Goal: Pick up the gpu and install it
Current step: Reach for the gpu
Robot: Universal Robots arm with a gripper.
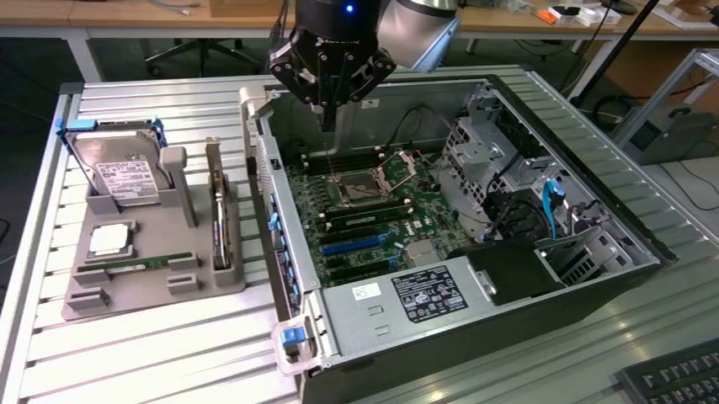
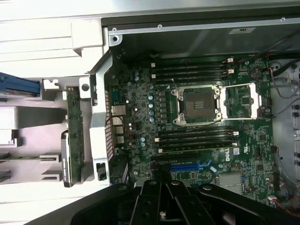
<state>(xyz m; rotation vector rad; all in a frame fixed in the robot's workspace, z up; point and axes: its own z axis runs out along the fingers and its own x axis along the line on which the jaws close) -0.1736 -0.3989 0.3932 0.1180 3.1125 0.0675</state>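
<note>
Exterior view: clenched on nothing, the gripper [image 1: 328, 116] hangs at upper centre over the computer case [image 1: 265, 181]. The gpu [image 1: 219, 210] stands edge-on in the grey rack [image 1: 135, 290], lower left of the gripper, its length running up the frame.

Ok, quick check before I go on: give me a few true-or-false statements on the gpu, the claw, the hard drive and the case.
1. The gpu stands edge-on in the gray holder, outside the case. True.
2. The claw is gripping the gpu. False: it is shut on nothing and hangs over the open case.
3. The hard drive is mounted inside the case. False: it stands in the gray holder, at the exterior view's left.
4. The case lies open with the motherboard exposed. True.
</note>
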